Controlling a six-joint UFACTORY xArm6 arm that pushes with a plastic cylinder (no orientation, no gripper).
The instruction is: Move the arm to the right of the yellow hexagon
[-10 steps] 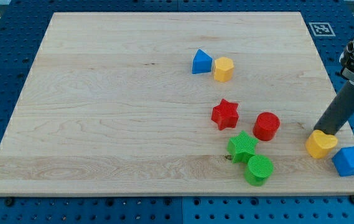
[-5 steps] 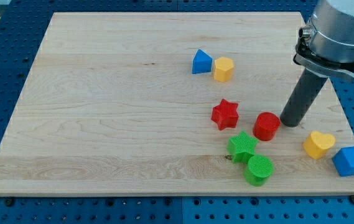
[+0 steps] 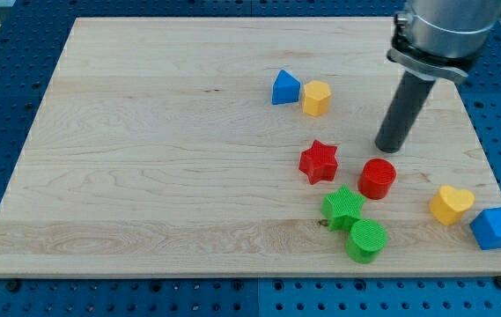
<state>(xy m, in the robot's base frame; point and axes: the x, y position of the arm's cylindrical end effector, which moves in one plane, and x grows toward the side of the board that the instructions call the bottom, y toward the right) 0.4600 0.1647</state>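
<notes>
The yellow hexagon (image 3: 317, 98) lies on the wooden board, right of centre toward the view's top, touching a blue triangle (image 3: 285, 88) on its left. My tip (image 3: 387, 147) rests on the board to the right of and below the hexagon, about two block widths away from it. The tip stands just above the red cylinder (image 3: 377, 179), slightly apart from it.
A red star (image 3: 319, 162), a green star (image 3: 342, 207) and a green cylinder (image 3: 366, 240) cluster below the hexagon. A yellow heart (image 3: 452, 204) and a blue cube (image 3: 497, 227) sit at the board's right edge near the bottom.
My tip has moved from beside the yellow heart at the right edge up and to the left, past the red cylinder, toward the yellow hexagon. No block has moved.
</notes>
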